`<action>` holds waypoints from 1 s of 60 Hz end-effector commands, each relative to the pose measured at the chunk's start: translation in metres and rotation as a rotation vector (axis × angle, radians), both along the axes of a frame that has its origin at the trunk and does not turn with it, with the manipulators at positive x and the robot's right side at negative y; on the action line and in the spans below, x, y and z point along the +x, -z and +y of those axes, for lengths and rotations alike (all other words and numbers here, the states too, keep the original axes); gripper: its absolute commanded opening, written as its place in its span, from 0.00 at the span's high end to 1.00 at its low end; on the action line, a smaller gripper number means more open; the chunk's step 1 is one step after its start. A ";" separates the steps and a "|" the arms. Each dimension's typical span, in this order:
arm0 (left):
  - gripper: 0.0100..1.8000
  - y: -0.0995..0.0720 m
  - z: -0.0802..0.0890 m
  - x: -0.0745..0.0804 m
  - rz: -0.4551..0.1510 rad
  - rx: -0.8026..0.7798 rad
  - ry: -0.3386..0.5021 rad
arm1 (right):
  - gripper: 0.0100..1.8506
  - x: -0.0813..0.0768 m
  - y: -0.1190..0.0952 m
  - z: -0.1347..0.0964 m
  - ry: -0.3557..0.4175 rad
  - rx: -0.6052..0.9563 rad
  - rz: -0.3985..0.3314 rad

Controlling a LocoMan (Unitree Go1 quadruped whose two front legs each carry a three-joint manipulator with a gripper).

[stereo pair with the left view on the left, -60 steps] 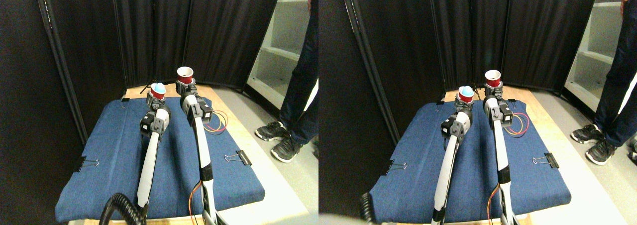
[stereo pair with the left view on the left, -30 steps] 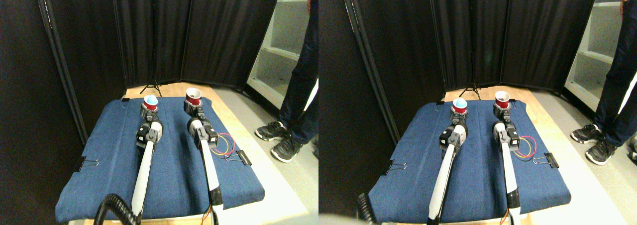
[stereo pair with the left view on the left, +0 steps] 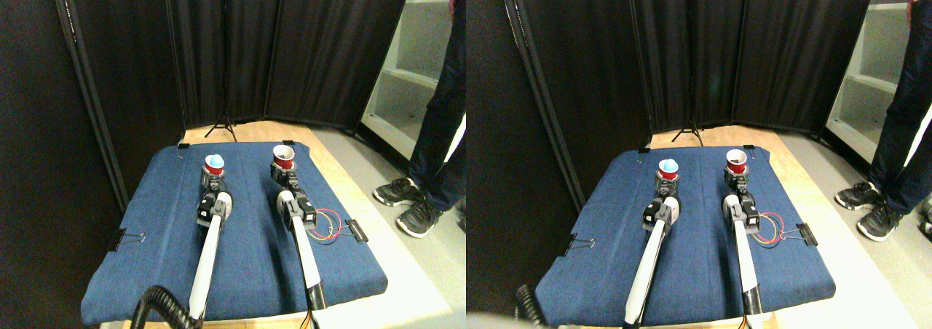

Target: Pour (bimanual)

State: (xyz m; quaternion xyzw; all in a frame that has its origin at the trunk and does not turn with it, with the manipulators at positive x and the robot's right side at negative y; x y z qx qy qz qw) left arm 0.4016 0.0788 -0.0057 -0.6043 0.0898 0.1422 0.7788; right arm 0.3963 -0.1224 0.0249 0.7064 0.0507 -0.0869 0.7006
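Two red cups stand upright near the far end of the blue cloth (stereo pair with the left view on the left: 145,256). The left cup (stereo pair with the left view on the left: 213,164) has a light blue ball-like thing showing at its mouth, and my left gripper (stereo pair with the left view on the left: 212,177) is shut on its lower part. The right cup (stereo pair with the left view on the left: 283,156) shows a pale, empty-looking inside, with my right gripper (stereo pair with the left view on the left: 282,171) shut on its base. Both cups sit low, at or just above the cloth, about two hands' widths apart. Their bottoms are hidden behind the grippers.
Binder clips (stereo pair with the left view on the left: 128,238) (stereo pair with the left view on the left: 357,231) pin the cloth at both sides. Coloured wires (stereo pair with the left view on the left: 325,223) loop beside the right arm. A person's legs and shoes (stereo pair with the left view on the left: 408,201) stand on the floor at right, by a white shelf (stereo pair with the left view on the left: 408,67). Black curtains (stereo pair with the left view on the left: 240,52) close off the back.
Both arms have come down and drawn back toward me with their cups, from raised near the far edge to low over the cloth. The cups have moved apart and stay upright.
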 end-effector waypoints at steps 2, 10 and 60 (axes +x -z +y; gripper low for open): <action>0.82 -0.005 -0.003 0.004 -0.041 -0.024 -0.013 | 0.83 0.003 0.013 -0.002 0.017 -0.011 -0.001; 0.82 0.002 -0.002 0.006 -0.028 -0.040 -0.020 | 0.83 0.003 0.025 -0.006 0.044 0.012 0.012; 0.82 0.042 0.003 -0.011 0.017 0.006 -0.128 | 0.83 -0.007 0.044 -0.014 0.049 -0.031 0.052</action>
